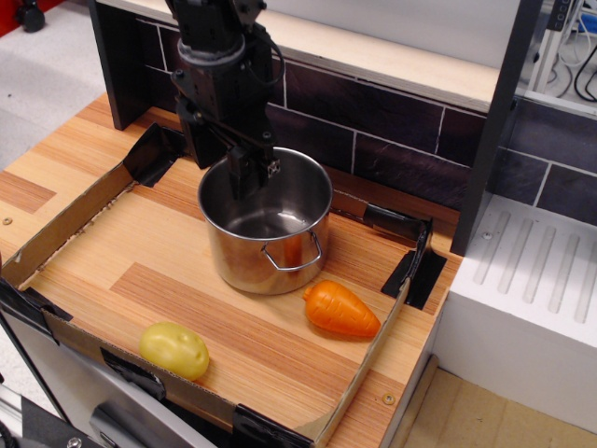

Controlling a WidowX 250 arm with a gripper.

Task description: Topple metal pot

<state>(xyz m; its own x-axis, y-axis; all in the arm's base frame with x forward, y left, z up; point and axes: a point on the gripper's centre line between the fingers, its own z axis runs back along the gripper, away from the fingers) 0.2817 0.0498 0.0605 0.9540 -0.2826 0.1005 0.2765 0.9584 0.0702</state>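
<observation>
I see my pincer dipping inside the upright pot's back rim on the counter; I cannot tell how far it's open.

No text, brand or number can be read anywhere; the only mark is a small white patch with dark specks on the gripper finger, above the metal pot rim, too blurred to make out.

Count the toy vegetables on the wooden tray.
2: the orange carrot lies right of the metal pot, and the yellow potato sits near the front edge. The pot's interior appears empty.
</observation>
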